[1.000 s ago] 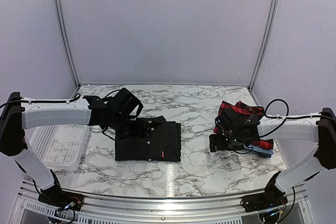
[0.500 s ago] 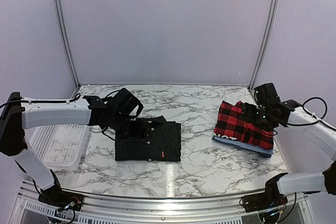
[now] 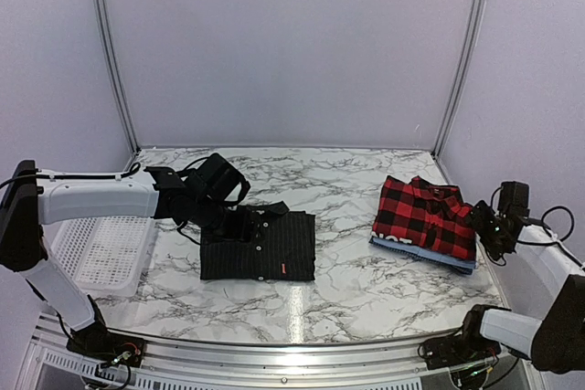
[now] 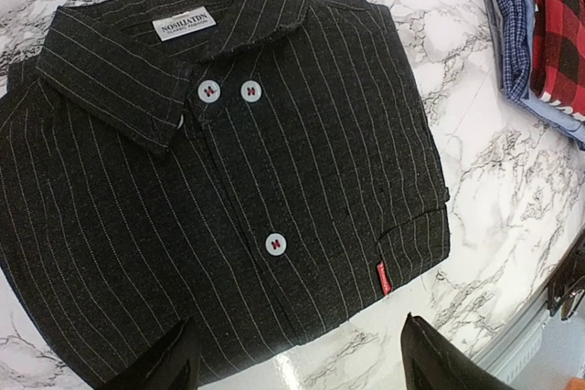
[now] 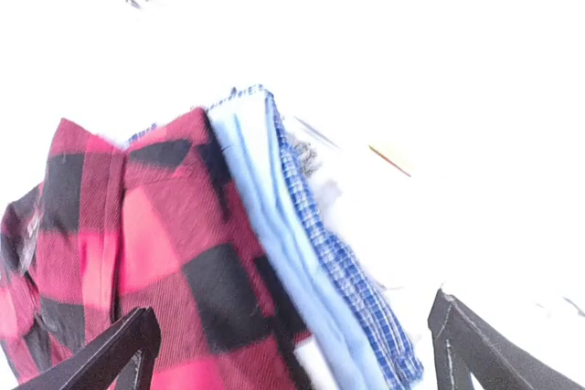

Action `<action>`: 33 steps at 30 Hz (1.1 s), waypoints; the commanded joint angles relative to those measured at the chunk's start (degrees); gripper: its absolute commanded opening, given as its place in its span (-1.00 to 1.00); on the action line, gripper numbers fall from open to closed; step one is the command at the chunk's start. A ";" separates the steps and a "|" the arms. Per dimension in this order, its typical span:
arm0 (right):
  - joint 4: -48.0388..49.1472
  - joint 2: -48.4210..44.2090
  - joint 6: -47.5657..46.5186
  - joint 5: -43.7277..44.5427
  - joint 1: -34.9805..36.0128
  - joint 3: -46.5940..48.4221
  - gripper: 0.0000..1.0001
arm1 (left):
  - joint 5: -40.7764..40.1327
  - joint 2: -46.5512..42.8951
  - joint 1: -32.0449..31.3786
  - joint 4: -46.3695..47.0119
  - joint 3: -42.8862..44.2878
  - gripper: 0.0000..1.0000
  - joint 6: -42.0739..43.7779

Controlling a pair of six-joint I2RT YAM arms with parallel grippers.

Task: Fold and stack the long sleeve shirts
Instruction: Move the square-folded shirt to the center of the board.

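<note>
The black pinstriped shirt (image 3: 260, 246) lies folded on the marble table left of centre, collar up; it fills the left wrist view (image 4: 219, 189). My left gripper (image 3: 239, 224) hovers over its collar end, open and empty, fingertips (image 4: 169, 363) apart. The red-and-black plaid shirt (image 3: 422, 216) lies folded on top of the blue folded shirt (image 3: 430, 257) at the right. Both show in the right wrist view, plaid (image 5: 137, 262) over blue (image 5: 320, 271). My right gripper (image 3: 489, 230) is open and empty at the stack's right edge, close to the side wall.
A white mesh basket (image 3: 101, 253) sits at the table's left edge under the left arm. Marble tabletop (image 3: 347, 289) lies between the two shirt spots. Walls enclose the back and sides.
My right arm has drawn back from over the plaid stack to the far right, leaving the plaid shirt uncovered on the blue one. The left arm and black shirt have not moved.
</note>
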 commanded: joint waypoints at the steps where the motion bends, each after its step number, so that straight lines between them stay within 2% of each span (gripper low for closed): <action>1: 18.63 -0.20 3.55 -13.36 -6.49 -5.88 0.97 | 0.50 -1.50 0.41 0.60 -0.91 0.55 0.86; 5: 31.38 3.58 4.80 -19.01 -8.28 -10.01 0.97 | 0.38 -2.12 0.43 0.58 -1.60 0.55 0.62; 11: 44.21 10.10 8.19 -26.82 -8.25 -14.23 0.97 | -0.14 -2.26 0.43 0.72 -2.29 0.55 0.31; 15: 50.30 16.89 8.73 -30.97 -6.43 -13.35 0.97 | -0.56 -1.96 0.63 0.72 -2.20 0.55 0.39; 26: 52.27 34.23 7.58 -30.23 8.85 1.21 0.97 | -1.60 -2.57 2.66 0.70 -3.55 0.56 -0.23; 33: 47.57 40.78 3.79 -29.74 11.75 9.70 0.97 | -1.60 -4.55 6.99 0.71 -6.88 0.56 -0.92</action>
